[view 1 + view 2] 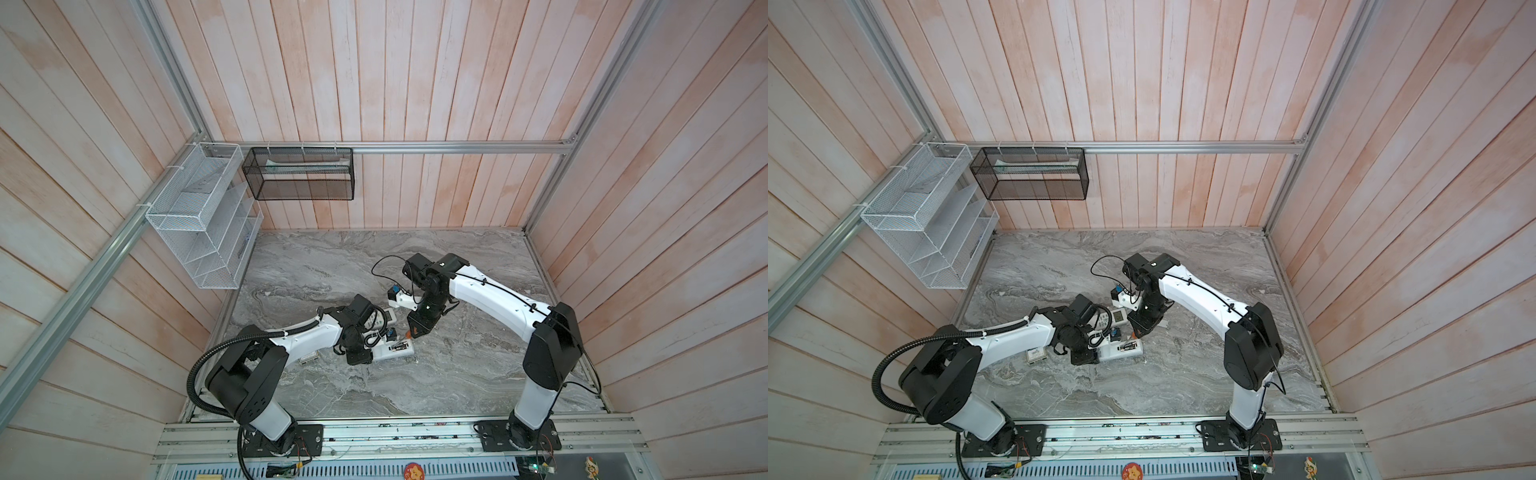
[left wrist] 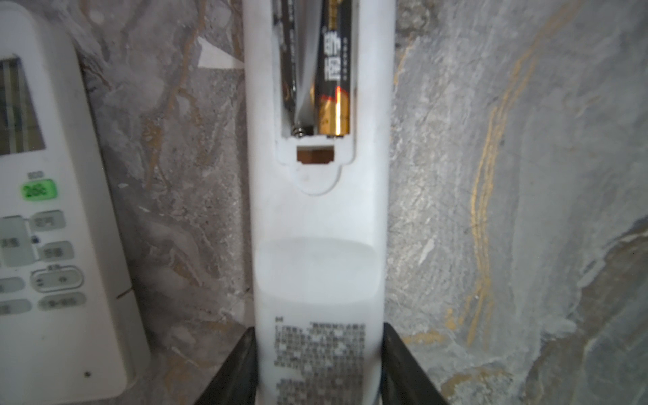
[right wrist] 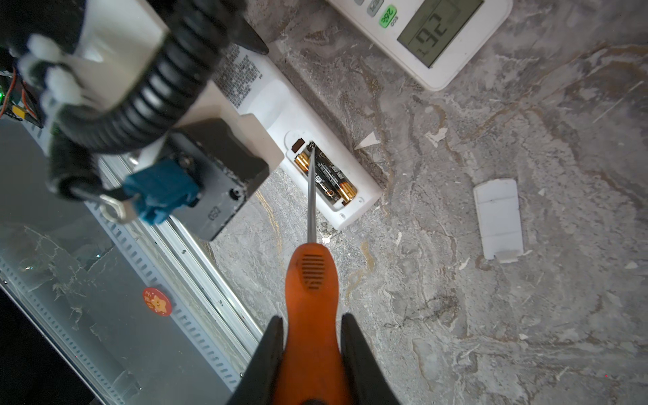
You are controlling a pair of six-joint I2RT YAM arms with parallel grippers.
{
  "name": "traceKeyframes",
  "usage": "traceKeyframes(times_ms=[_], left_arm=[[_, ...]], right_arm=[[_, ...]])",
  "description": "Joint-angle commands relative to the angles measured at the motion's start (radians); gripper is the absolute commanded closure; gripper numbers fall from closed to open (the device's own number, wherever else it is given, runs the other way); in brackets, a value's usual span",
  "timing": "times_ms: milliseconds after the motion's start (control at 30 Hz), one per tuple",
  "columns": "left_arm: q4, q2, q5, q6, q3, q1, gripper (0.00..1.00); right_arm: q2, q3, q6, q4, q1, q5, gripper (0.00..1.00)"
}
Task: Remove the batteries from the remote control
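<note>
Batteries [image 3: 329, 177] in remote [image 2: 319, 217] on marble tabletop [image 3: 456, 315], plank walls [image 1: 374, 83]; left end effector [image 2: 319, 350] pinches remote, right end effector [image 3: 312, 333] screwdriver [image 3: 310, 280].

Left gripper [image 2: 319, 368] is clamping the remote control [image 2: 317, 217], pointing toward 3 o'clock; right gripper [image 3: 312, 350] is pinching the screwdriver [image 3: 310, 287], pointing toward 7 o'clock.

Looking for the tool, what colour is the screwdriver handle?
The screwdriver handle is orange, clearest in the right wrist view.
</note>
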Motion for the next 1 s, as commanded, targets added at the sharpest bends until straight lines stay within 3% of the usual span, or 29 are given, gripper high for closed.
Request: traceKeyframes(times_ms=[0, 267, 400, 500, 567, 633, 833, 967], left_arm=[[-0.093, -0.006, -0.016, 0.02, 0.012, 0.009, 0.81], [-0.094, -0.006, -0.015, 0.02, 0.006, 0.008, 0.82], [-0.118, 0.013, 0.026, 0.023, 0.026, 0.009, 0.82], [-0.192, 0.045, 0.17, 0.008, 0.084, 0.027, 0.83], [-0.262, 0.081, 0.362, -0.023, 0.143, 0.062, 0.82], [-0.307, 0.114, 0.481, -0.066, 0.193, 0.073, 0.82], [-0.368, 0.219, 0.699, -0.189, 0.238, 0.079, 0.84], [-0.318, 0.292, 0.821, -0.359, 0.223, 0.091, 0.87]], right_arm=[[-0.005, 0.066, 0.014, -0.053, -0.029, 0.141, 1.0], [-0.006, 0.11, 0.02, -0.06, -0.035, 0.202, 1.0], [-0.011, 0.142, 0.029, -0.052, -0.037, 0.137, 1.0], [-0.025, 0.178, 0.052, -0.051, -0.042, 0.114, 1.0], [-0.033, 0.205, 0.061, -0.055, -0.054, 0.113, 1.0], [-0.042, 0.214, 0.065, -0.053, -0.073, 0.104, 1.0], [-0.076, 0.177, 0.07, -0.038, -0.108, 0.08, 1.0], [-0.097, 0.144, 0.07, -0.016, -0.121, 0.066, 1.0]])
